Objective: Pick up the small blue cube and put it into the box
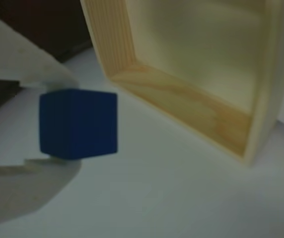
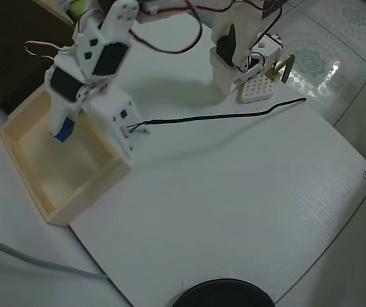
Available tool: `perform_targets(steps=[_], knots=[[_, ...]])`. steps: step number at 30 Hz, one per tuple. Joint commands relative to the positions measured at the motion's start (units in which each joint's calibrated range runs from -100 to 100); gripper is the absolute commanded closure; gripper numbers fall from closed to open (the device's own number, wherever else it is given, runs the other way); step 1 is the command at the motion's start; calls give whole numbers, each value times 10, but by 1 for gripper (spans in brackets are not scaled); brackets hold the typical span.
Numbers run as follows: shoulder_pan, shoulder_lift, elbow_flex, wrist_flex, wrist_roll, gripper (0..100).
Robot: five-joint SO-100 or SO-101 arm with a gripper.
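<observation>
At the left of the overhead view, the box [image 2: 58,211] of pale wood sits on the white table [image 2: 247,204], its long axis running diagonally. Its low thick walls enclose a bare floor; nothing lies inside it. Above the box's upper portion hangs the gripper [image 2: 64,130], white-bodied, pointing downward over the tray's interior. The small blue cube [image 2: 65,129] is clamped at the gripper's tip, held aloft over the box rather than resting on its floor, as far as this view shows.

Moving right in the overhead view, a black cable [image 2: 221,116] runs from the arm's lower section across the table toward the right. Beyond it, near the top, stands the arm's white base [image 2: 234,57], and just beside that a small white perforated block [image 2: 255,89]. A dark round object [image 2: 224,295] shows partly at the bottom edge; its nature cannot be told.

In the wrist view, the small blue cube [image 1: 78,124] fills the left-centre, blurred, pinched between pale fingers [image 1: 18,54] above and below it. The jaws are closed narrowly onto the cube's faces. To the right, the box [image 1: 181,99] appears tilted, with its near wall and inner floor visible. The grain of the wood shows along the walls.
</observation>
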Motion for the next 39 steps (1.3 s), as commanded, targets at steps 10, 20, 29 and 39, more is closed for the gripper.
perform_targets(steps=[10, 20, 29, 39], knots=[[11, -2, 102, -125, -3, 91], [11, -1, 115, -144, -3, 91], [23, -1, 115, -179, -29, 91], [24, -1, 115, -179, -43, 85]])
